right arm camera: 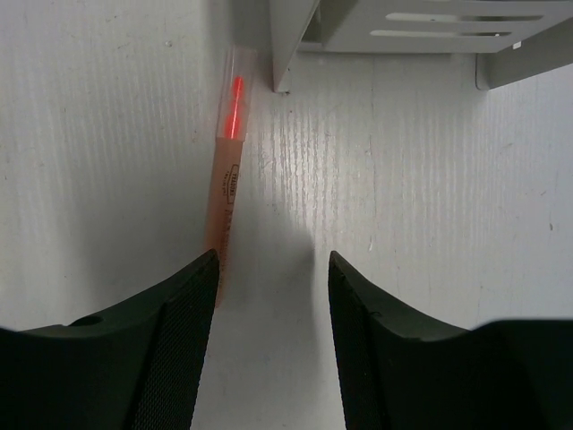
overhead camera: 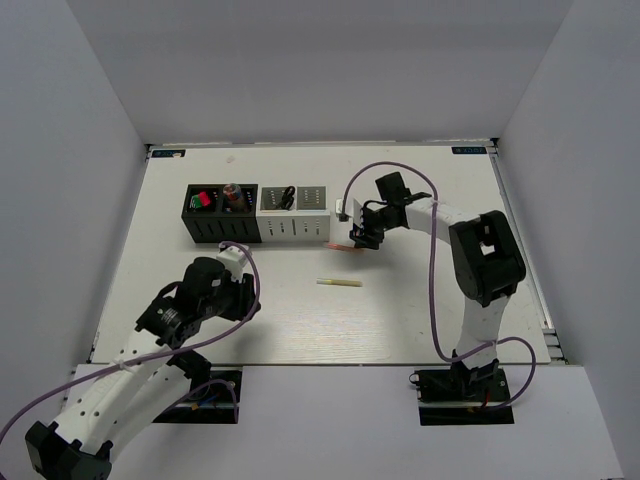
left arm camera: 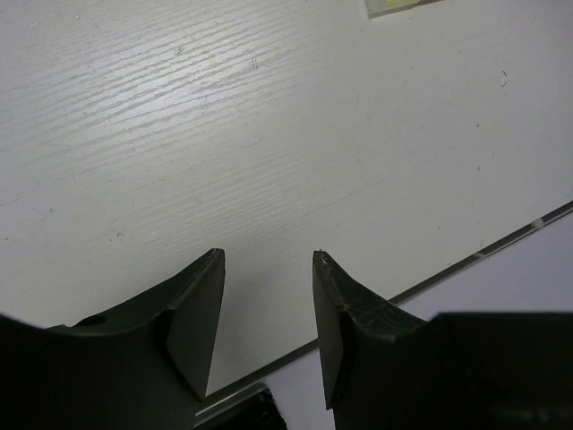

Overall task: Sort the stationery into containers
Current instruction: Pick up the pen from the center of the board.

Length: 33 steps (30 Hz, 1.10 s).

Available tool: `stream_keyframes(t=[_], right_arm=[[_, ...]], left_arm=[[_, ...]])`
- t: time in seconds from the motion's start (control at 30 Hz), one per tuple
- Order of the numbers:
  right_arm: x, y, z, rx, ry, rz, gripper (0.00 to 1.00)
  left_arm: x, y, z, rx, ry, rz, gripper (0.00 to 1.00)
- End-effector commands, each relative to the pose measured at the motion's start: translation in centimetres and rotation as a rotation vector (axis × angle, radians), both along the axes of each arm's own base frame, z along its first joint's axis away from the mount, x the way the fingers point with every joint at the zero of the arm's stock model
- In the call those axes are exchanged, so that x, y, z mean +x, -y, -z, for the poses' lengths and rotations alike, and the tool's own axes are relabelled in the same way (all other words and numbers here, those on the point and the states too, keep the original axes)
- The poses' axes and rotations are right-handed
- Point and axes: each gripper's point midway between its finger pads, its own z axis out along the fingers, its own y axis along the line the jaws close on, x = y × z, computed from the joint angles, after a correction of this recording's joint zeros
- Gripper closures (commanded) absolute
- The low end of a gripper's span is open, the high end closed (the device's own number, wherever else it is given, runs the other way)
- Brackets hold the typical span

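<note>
The containers are a joined row of two black and two white holders at the back of the table. The left black holder holds markers with red and green caps; black-handled scissors stand in a white one. A pink tube with a clear end lies on the table just off the white holder's corner, and also shows in the top view. My right gripper is open low over it, the tube at its left fingertip. A yellow pencil lies mid-table. My left gripper is open and empty.
The left gripper hovers near the table's front edge, left of the pencil, whose end shows at the top of the left wrist view. White walls enclose the table.
</note>
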Motion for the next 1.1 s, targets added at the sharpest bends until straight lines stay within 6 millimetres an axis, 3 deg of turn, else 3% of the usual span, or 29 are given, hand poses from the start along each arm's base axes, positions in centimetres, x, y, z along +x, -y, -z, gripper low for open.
stream_keyframes(t=[0.0, 0.5, 0.77, 1.07], right_arm=[[0.3, -0.8, -0.5, 0.031, -0.018, -0.018, 0.44], [-1.4, -2.8, -1.9, 0.125, -0.153, -0.002, 0.52], [-2.0, -4.1, -0.3, 0.095, -0.153, 0.019, 0.56], [-0.5, -4.5, 1.4, 0.045, -0.065, 0.065, 0.56]], left_arm=[[0.2, 0.4, -1.2, -0.015, 0.026, 0.021, 0.45], [0.3, 0.3, -1.2, -0.009, 0.028, 0.019, 0.45], [0.3, 0.2, -1.3, -0.009, 0.033, 0.015, 0.45], [0.3, 0.2, -1.2, -0.004, 0.031, 0.019, 0.45]])
